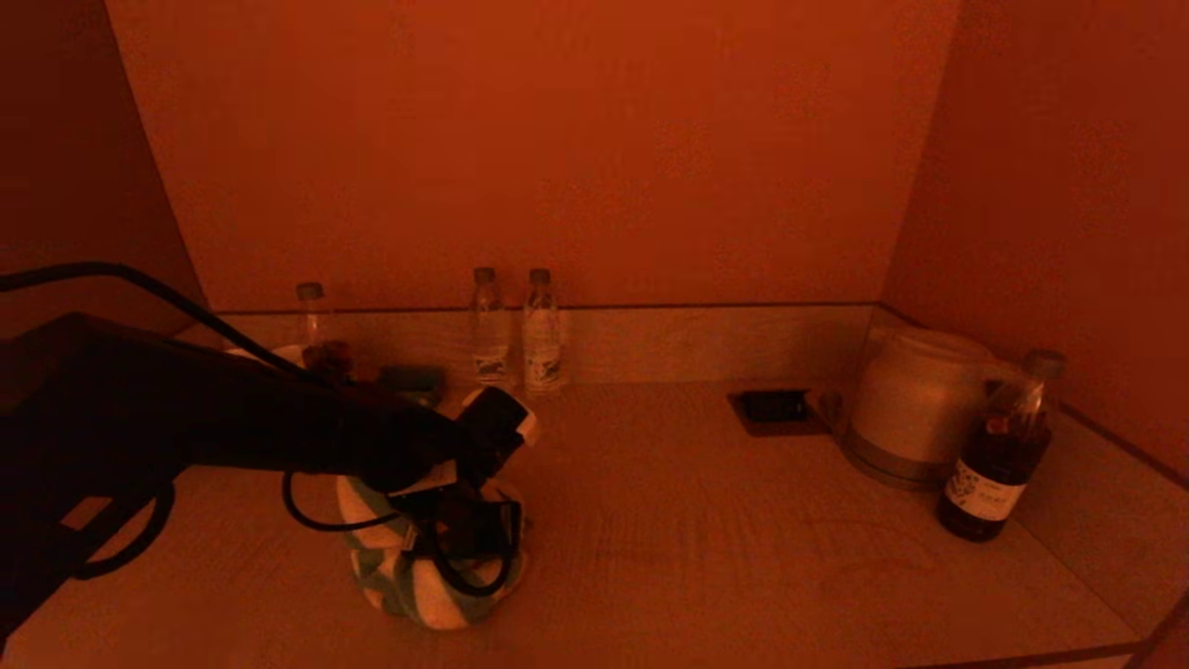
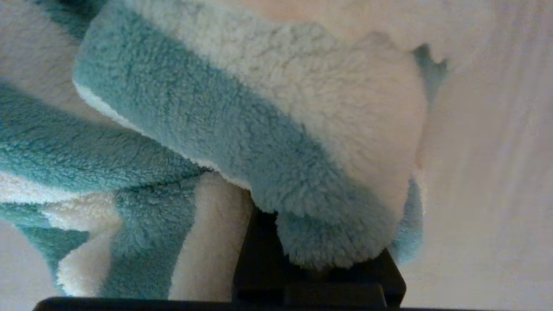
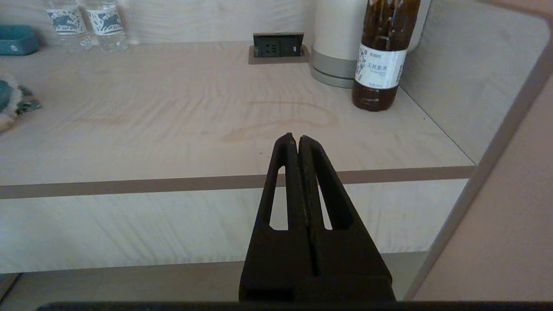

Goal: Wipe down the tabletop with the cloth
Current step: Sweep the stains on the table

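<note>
On the tabletop: I use the white kettle [image 1: 915,404] as my marker; it stands at the back on the robot's right side of the tabletop [image 1: 706,548].
Cloth: my cloth [image 1: 418,576] is fluffy with blue-green and white stripes. It sits bunched in a lump on the table, far from the kettle on the robot's left, nearer the front edge.
Left gripper: my left gripper [image 1: 464,530] points down into the top of the cloth. Up close in the left wrist view, the cloth [image 2: 242,142] fills almost everything and one dark finger [image 2: 263,259] is pressed against it. I see the fingers clamped on a fold of the cloth.
Right gripper: my right gripper [image 3: 293,140] waits off the front edge of the table, on the kettle's side. Its two fingers are pressed tight together with nothing between them.
Dark bottle: a dark bottle [image 1: 999,465] with a white label stands just beside the kettle, a bit nearer the front.
Socket: a black socket [image 1: 773,407] sits in the table just beside the kettle, toward the cloth's side.
Water bottles: two clear bottles [image 1: 516,330] stand together at the back wall, well apart from the kettle. A third bottle [image 1: 311,311] stands farther off still.
</note>
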